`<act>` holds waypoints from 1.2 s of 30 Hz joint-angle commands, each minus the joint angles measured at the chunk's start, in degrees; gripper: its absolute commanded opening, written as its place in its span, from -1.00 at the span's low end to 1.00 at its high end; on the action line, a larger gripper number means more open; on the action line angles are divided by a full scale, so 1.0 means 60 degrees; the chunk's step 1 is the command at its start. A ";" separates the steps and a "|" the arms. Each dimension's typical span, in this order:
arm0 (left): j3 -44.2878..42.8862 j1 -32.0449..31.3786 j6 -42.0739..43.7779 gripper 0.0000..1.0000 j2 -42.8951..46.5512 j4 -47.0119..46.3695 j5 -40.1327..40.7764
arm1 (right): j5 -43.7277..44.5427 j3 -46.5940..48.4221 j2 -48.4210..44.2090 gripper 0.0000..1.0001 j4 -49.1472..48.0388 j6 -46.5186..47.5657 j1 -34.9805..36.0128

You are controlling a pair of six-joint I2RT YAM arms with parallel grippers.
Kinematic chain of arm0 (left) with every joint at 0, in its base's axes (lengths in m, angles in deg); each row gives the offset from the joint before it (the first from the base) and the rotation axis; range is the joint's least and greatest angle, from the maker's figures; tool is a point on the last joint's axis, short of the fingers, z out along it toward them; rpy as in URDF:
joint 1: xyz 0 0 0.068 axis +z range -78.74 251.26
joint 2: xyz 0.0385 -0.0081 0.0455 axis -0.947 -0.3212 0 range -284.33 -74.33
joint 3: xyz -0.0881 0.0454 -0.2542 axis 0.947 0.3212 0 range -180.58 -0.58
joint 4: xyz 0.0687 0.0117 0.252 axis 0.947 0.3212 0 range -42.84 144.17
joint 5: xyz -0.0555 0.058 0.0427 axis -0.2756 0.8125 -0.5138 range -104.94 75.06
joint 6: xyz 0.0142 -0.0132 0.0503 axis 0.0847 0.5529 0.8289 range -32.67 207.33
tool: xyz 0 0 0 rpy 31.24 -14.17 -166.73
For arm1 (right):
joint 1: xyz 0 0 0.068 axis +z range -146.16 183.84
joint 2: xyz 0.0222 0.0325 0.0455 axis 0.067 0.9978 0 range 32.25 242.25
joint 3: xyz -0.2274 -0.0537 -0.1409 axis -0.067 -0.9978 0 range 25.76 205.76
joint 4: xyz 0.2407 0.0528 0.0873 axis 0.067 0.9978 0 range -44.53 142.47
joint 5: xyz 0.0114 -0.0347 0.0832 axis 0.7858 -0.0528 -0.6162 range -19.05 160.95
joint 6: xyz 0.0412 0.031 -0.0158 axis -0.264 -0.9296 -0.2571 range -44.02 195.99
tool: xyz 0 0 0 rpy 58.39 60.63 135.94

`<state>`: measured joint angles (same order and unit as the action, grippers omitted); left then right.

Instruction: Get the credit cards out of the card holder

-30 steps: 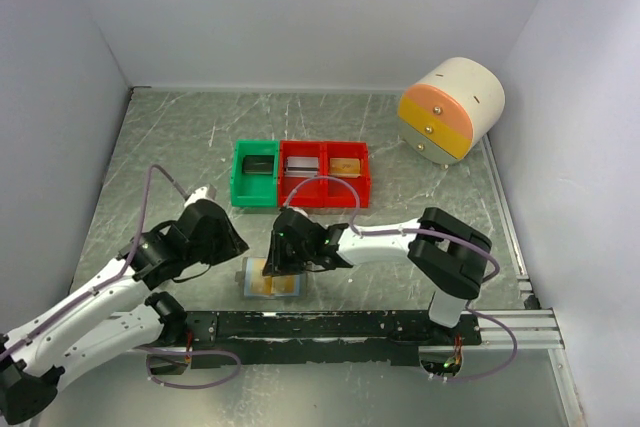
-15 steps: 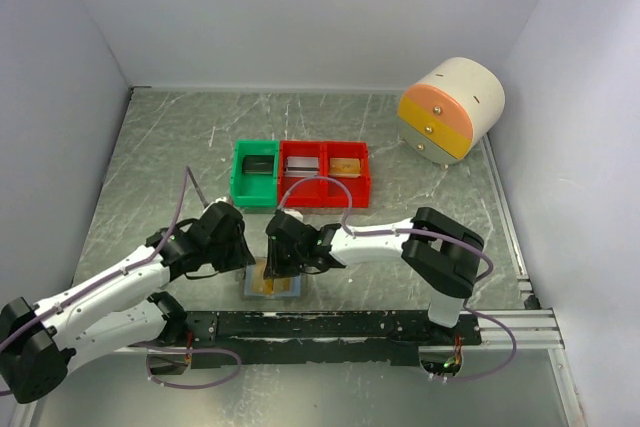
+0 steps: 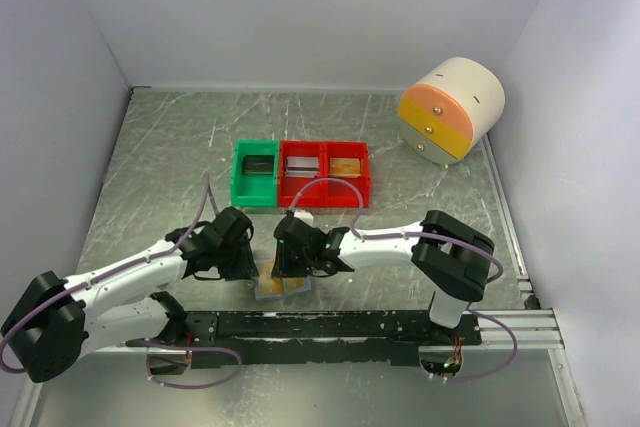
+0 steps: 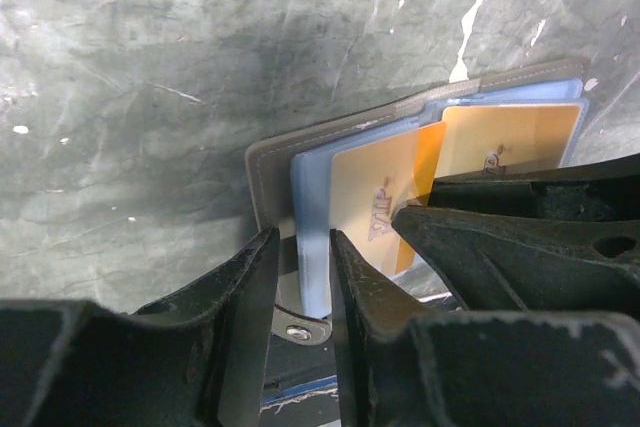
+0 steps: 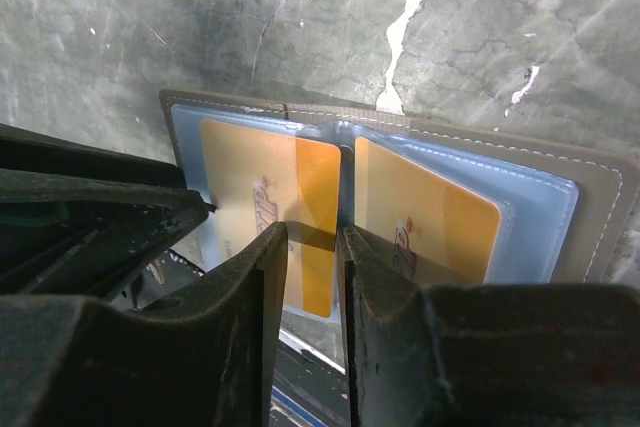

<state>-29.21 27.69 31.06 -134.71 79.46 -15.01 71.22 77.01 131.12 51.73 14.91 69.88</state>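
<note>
Credit cards (image 5: 250,197) remain pocketed; left claw (image 4: 302,247) has closed in, narrow astride card holder (image 4: 268,177); right claw (image 5: 312,242) narrow over one card, perhaps gripping.

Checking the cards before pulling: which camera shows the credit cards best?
Right wrist: both credit cards lie plainly in the card holder. Left wrist shows them partly behind the right fingers; top external shows only a sliver.

light: even, bright overhead | shadows: soft under arms | wrist foregrounds blurred, dark
</note>
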 commanded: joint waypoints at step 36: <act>-0.0050 -0.0029 0.0965 -0.46 -0.0923 -0.0895 -0.0948 | -0.1623 -0.3472 -0.0529 -0.75 -0.5421 -0.2344 -0.0639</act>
<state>-29.01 27.69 36.15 -139.83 75.98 -19.08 62.37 57.12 127.84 20.61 1.31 66.47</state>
